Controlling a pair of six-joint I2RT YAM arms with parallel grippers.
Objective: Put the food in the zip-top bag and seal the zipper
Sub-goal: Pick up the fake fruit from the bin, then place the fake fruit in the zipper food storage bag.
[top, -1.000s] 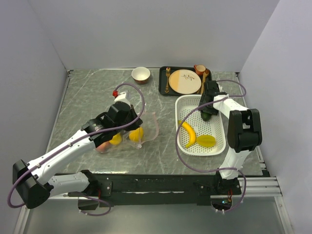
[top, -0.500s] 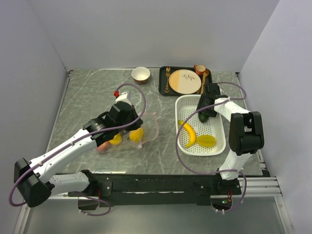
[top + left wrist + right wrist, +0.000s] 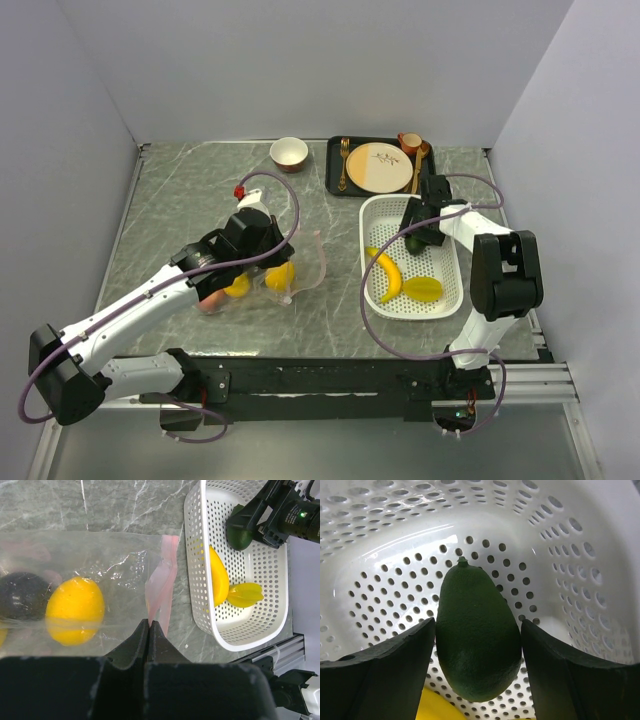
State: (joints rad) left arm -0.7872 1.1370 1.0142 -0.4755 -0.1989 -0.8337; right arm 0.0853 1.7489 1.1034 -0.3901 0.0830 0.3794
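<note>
The clear zip-top bag (image 3: 303,262) lies at mid-table with its pale pink zipper (image 3: 162,587) facing the basket. Inside it are a yellow round fruit (image 3: 75,607), a dark purple ball (image 3: 20,595) and more fruit (image 3: 237,285). My left gripper (image 3: 149,622) is shut on the bag's clear edge beside the zipper. My right gripper (image 3: 477,625) is inside the white basket (image 3: 463,270), closing on a dark green avocado (image 3: 477,650) between its fingers. A banana (image 3: 387,272) and a yellow-green starfruit (image 3: 423,289) lie in the basket.
A black tray (image 3: 334,170) with a beige plate (image 3: 378,167), cutlery and a small cup stands behind the basket. A white-and-brown bowl (image 3: 289,153) sits at the back centre. Grey walls close in both table sides.
My right gripper has shifted left and a little nearer inside the basket, and the avocado moved with it. The left arm and the bag have stayed put.
</note>
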